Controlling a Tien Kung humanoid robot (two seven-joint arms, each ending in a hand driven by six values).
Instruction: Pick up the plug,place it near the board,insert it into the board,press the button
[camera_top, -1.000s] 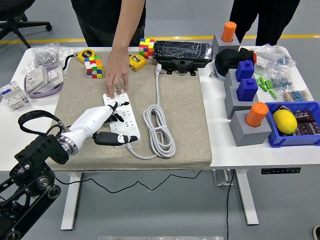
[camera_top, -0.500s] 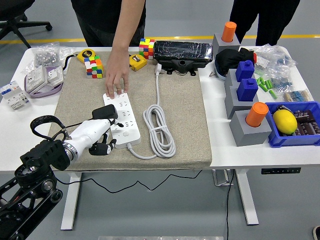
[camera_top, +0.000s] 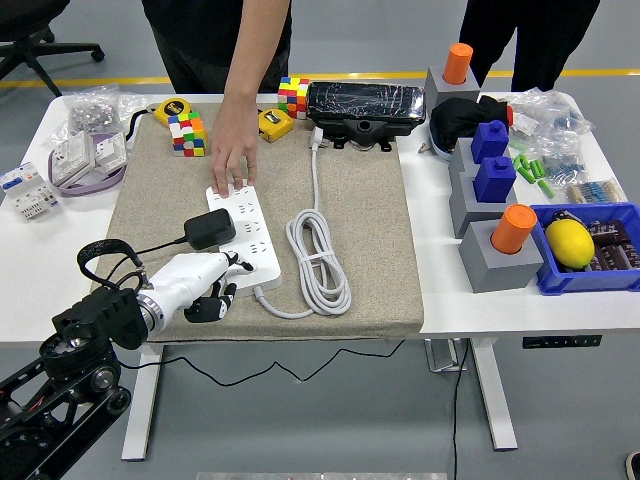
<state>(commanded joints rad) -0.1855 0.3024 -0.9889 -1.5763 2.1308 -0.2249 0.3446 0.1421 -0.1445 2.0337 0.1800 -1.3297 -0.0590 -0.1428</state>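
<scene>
Grey floor with a yellow line runs behind the white bench (camera_top: 500, 305), and a beige mat (camera_top: 370, 230) covers most of its middle, so you have a wide, flat working area. A person stands at the far side with one hand (camera_top: 232, 158) pressed on the far end of the board (camera_top: 243, 235), pinning it down for you. That board lies on the mat with its long axis running from the person toward you, tilted a little to the right at the near end, where its white cable (camera_top: 318, 255) leaves and coils just beside it. Your left hand (camera_top: 205, 290) sits at the board's near left corner, one finger reaching onto the board's top near its near end and the others curled, and it holds nothing. The right hand is out of view. The plug (camera_top: 210, 230), a black block, sits on the left side of the board about midway along, its black lead trailing off to the left toward your arm; it looks seated in a socket, though you cannot tell from this angle whether it is fully home. By that reading, picking up, placing and inserting are done, or nearly so. What remains for you is the button, which you cannot make out clearly on the board from here.
</scene>
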